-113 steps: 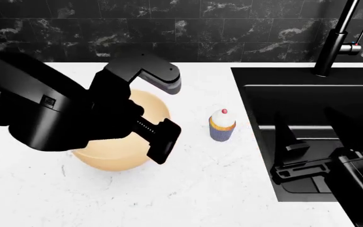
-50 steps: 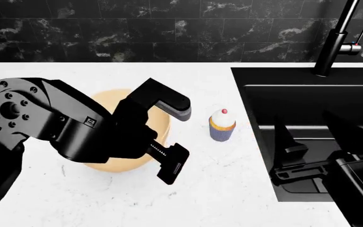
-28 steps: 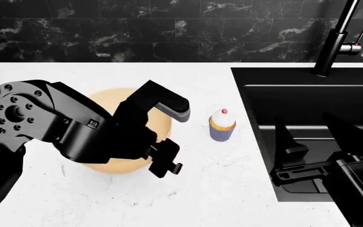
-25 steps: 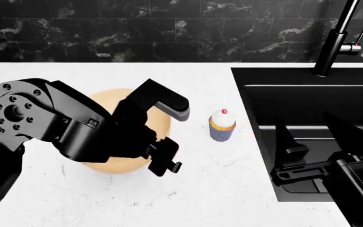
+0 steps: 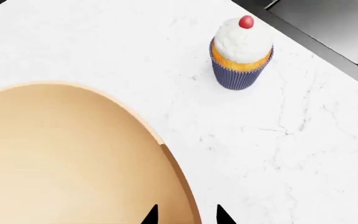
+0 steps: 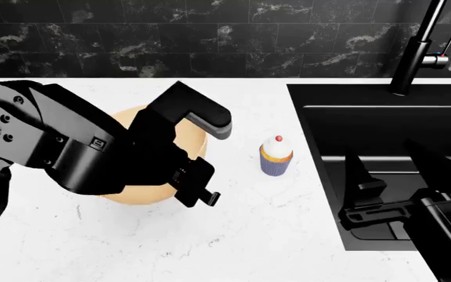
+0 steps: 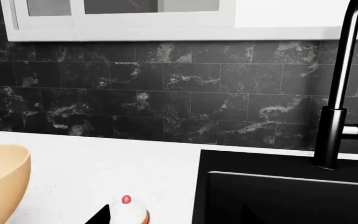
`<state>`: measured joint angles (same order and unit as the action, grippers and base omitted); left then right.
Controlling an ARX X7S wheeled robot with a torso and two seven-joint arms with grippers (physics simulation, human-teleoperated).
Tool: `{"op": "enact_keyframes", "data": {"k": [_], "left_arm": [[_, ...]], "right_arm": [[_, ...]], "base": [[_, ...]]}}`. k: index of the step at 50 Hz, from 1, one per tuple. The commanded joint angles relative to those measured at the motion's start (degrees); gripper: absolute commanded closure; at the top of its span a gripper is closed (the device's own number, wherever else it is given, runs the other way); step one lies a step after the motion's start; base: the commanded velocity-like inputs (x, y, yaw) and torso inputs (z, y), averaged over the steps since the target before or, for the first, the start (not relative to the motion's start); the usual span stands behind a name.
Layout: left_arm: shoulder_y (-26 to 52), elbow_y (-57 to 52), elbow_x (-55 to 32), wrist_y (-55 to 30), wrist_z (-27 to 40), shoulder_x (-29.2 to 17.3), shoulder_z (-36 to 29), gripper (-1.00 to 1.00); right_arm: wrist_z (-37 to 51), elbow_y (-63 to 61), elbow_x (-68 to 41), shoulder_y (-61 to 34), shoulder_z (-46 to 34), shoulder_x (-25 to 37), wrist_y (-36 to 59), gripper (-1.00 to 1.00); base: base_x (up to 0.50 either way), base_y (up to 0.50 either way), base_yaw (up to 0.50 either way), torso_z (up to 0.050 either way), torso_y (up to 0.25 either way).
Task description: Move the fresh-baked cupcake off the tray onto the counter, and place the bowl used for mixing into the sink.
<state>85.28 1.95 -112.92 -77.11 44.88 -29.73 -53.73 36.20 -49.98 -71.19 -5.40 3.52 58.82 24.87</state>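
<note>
Your left pincer sits at the near right edge of the bowl, and the left wrist view shows its two dark fingertips astride the rim: one inside the bowl, one outside over the counter. They stand close together with the thin wall between them, but you cannot tell from these views whether they actually press on it. Most of the bowl is hidden under your left arm in the head view; only its tan rim shows around the arm.

The cupcake stands upright on the counter, beyond the left pincer toward the sink, apart from the bowl and near the sink's edge without touching it. In the left wrist view the cupcake shows its purple wrapper, white frosting and red cherry plainly.

Your right pincer hangs over the sink, its two dark fingers spread apart with nothing between them. The tap rises at the sink's far edge, well beyond that pincer. The right wrist view looks across the cupcake to the black tiled wall.
</note>
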Motion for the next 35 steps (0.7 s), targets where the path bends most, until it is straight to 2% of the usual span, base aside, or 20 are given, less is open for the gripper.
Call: {"op": "enact_keyframes", "data": {"k": [1,9,14,27,35], "left_arm": [[7.5,-0.1,-3.0,-1.6,3.9,0.1,-0.5,1.00],[14.8,3.0,-2.8,-4.9,2.5,2.3,-1.3,1.00],[18.2,5.0,1.5,-7.3,-2.7,4.4,-0.8,1.00],[22.1,7.6,9.1,-7.8,-11.0,7.3,-1.5,1.00],[24.4,8.9,12.8,-7.4,-15.4,8.4,-2.4,1.00]], "right_arm": [[0.1,-0.5,0.2,0.8,0.9,0.3,-0.4,-1.00],[0.3,-0.9,-0.4,1.4,2.2,0.8,-1.0,-1.00],[0.4,-1.3,-1.5,1.2,2.8,1.4,-1.2,-1.00],[0.1,-0.8,-2.8,2.8,5.3,1.6,-2.5,-1.00],[0.0,-0.9,-3.0,3.9,6.4,1.8,-2.8,-1.00]], "base": [[0.00,0.00,0.00,0.000,0.000],[0.00,0.00,0.00,0.000,0.000],[0.00,0.00,0.00,0.000,0.000],[0.00,0.00,0.00,0.000,0.000],[0.00,-0.21,0.00,0.000,0.000]]}}
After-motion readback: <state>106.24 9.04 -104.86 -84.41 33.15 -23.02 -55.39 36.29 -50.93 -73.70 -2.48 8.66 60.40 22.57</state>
